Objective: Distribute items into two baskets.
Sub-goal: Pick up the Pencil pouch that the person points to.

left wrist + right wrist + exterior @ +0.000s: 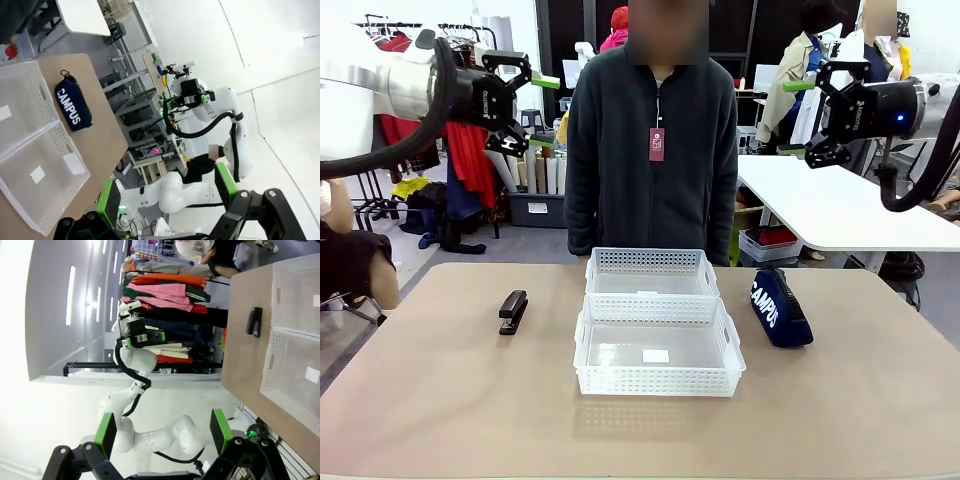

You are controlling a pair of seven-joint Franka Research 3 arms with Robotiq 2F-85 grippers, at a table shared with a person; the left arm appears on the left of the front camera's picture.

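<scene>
front view has near basket and far basket touching on the table, stapler left of them, navy pouch just right. left end effector and right end effector hang high, both spread wide.

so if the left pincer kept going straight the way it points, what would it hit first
Nothing on the table. The left pincer hangs high, pointing sideways across it; its wrist view shows the right arm ahead, unblocked. The way looks free until that arm, though depth is unclear.
</scene>
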